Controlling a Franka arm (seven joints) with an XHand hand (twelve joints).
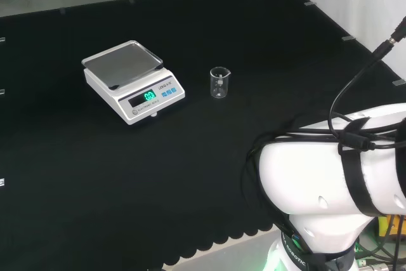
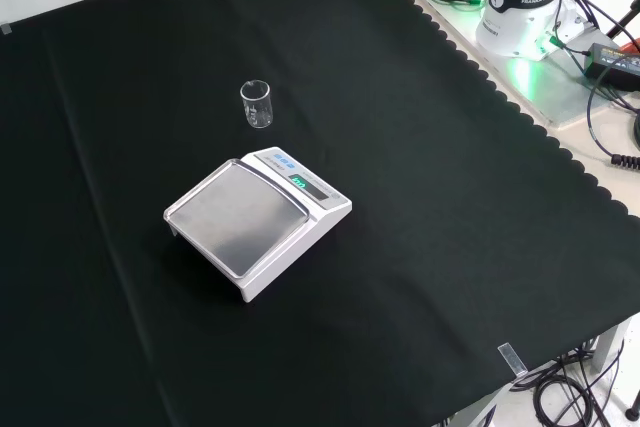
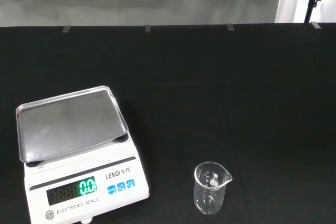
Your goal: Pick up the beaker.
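Looking over the tabletop (image 1: 190,176), we found a small clear beaker (image 1: 219,82) standing upright on the black cloth, just beside a white scale (image 1: 133,82) but apart from it. In the head view the beaker sat to the scale's right; in the front view it stood farther off, beyond the scale's display edge. Nothing lay between the two, and the cloth around the beaker was bare — no other ware crowded it. The scale's steel pan (image 2: 237,215) carried nothing. Whether the beaker held any liquid we could not make out — the glass looked clear throughout. The arm's white link (image 1: 330,176) bulked at the head view's right. Of the hand's state we could not tell.
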